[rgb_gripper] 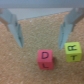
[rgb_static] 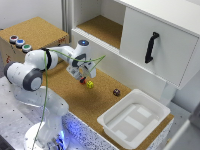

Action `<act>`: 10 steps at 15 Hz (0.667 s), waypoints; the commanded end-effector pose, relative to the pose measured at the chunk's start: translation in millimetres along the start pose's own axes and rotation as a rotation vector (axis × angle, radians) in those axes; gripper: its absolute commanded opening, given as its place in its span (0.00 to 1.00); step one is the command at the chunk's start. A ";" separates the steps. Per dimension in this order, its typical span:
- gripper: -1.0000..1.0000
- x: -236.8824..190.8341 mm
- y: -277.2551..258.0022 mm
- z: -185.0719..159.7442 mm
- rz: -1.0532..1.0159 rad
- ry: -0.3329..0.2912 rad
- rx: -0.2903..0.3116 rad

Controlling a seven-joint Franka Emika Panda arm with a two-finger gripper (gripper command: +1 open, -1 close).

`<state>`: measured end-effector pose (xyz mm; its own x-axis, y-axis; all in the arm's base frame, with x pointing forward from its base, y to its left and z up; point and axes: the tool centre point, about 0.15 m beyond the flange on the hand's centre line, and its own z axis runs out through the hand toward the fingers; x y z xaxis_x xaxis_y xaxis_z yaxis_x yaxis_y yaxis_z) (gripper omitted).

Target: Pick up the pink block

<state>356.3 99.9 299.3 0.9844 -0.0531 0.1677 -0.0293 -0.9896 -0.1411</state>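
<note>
Fingers (rgb_gripper: 16, 31) spread wide above bare cork; pink block (rgb_gripper: 45, 59) near yellow block (rgb_gripper: 73, 51), apart.

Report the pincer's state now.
Pincer: open, holding nothing; the pink block lies on the cork, clear of both fingers.

The arm reaches forward with its wrist bent down; the tool (rgb_static: 83, 77) points downward; its two fingers (rgb_gripper: 15, 29) stand apart, holding nothing.
</note>
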 end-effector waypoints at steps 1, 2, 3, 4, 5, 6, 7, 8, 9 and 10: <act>1.00 18.7 -40.7 26.9 -0.051 -0.118 0.000; 1.00 18.8 -39.1 35.0 -0.051 -0.140 0.008; 1.00 18.0 -36.1 44.5 -0.049 -0.162 0.010; 1.00 18.6 -33.4 52.3 -0.058 -0.171 -0.001; 1.00 19.0 -31.0 57.8 -0.055 -0.174 0.001; 1.00 21.2 -26.9 63.9 -0.052 -0.164 -0.007; 1.00 22.4 -24.3 69.0 -0.046 -0.165 -0.015; 1.00 23.9 -21.9 73.5 -0.040 -0.160 -0.019; 1.00 26.3 -18.8 79.1 -0.043 -0.158 -0.037; 1.00 28.7 -14.8 82.3 -0.039 -0.153 -0.050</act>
<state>363.3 124.9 257.3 0.9957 -0.0042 0.0925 0.0078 -0.9916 -0.1288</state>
